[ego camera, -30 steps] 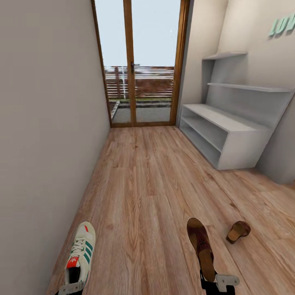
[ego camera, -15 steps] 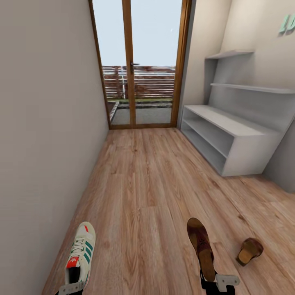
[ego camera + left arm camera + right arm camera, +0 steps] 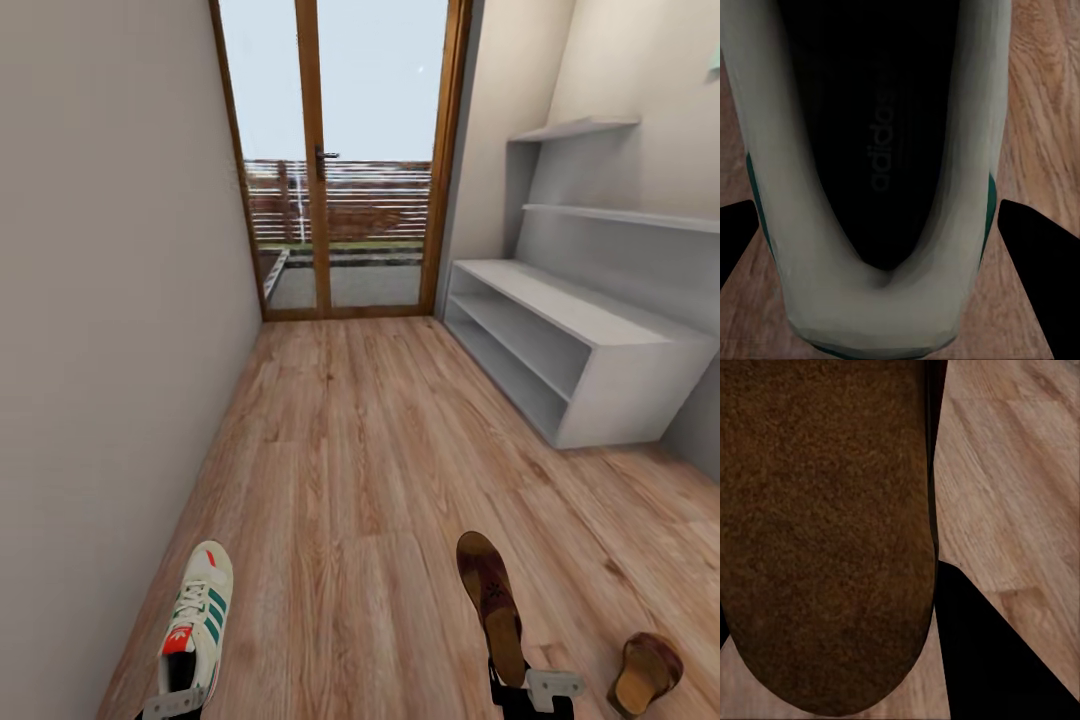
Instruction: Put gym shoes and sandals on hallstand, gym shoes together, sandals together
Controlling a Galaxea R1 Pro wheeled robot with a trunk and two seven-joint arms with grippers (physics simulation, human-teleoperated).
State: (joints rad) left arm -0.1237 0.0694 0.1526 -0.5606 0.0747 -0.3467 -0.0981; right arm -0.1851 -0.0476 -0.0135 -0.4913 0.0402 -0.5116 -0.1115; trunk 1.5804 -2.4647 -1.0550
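At six o'clock the left gripper (image 3: pixel 172 704) clamps a cream-white, green-striped sneaker (image 3: pixel 197 612) whose insole reads "adidas", and the right gripper (image 3: pixel 530 692) grips a dark-brown leather sandal (image 3: pixel 490 600). The second brown sandal (image 3: pixel 646 672) lies on the wood-plank floor (image 3: pixel 370 470) at four o'clock. It has slid nearer and the light-grey hallstand (image 3: pixel 600 345) at two o'clock looms larger: the robot is rolling forward, so delivery looks close.

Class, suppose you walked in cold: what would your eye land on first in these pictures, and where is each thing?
A cream sneaker with green stripes juts from the left tool at the bottom left, and a brown sandal from the right tool beside it. A second sandal lies on the wood floor at the bottom right. The grey hallstand stands against the right wall.
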